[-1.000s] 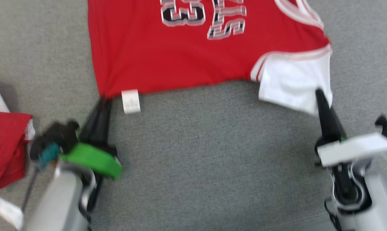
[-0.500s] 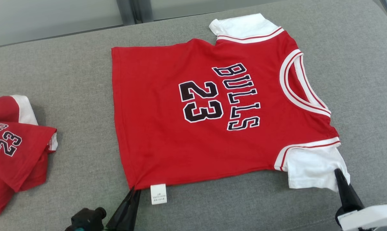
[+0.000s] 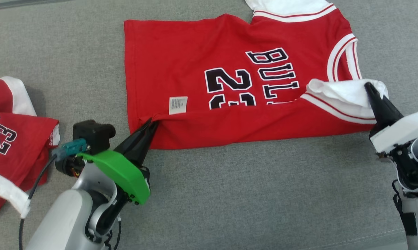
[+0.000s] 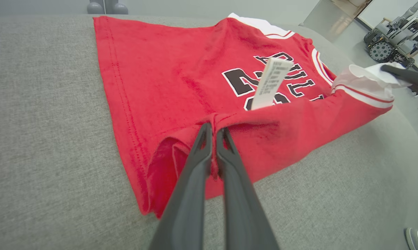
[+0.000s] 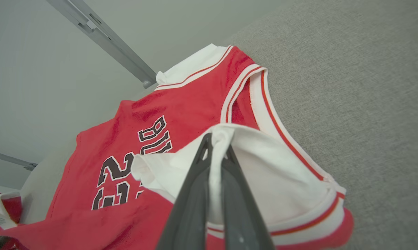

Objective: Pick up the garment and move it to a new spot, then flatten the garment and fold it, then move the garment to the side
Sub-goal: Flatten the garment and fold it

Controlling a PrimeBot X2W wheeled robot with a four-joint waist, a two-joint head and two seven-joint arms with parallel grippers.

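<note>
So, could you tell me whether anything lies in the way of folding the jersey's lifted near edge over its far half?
Nothing visible does: the far half of the red Bulls jersey lies bare, and the second jersey rests apart to the left on the grey surface.

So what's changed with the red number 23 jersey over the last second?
The left gripper and right gripper have carried the red fabric jersey's near edge, hem corner and white sleeve, over its front, half covering the lettering. Both stay shut on the cloth. The crumpled red jersey at the left lies unmoved.
</note>
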